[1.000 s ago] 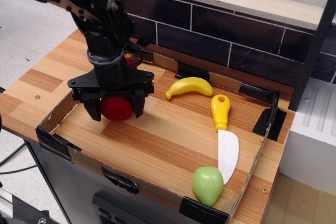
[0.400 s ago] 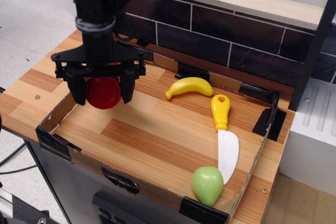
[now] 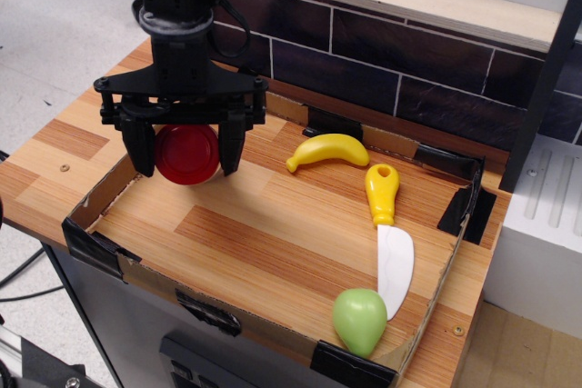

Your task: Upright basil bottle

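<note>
The black hand was clamped on the bottle, its round red cap facing out, above the striped wooden bench before dark tiles.

Colours on the wood-striped tabletop

Red-capped basil bottle, black fingers — yellow banana, yellow-handled white knife, green pear.
</note>
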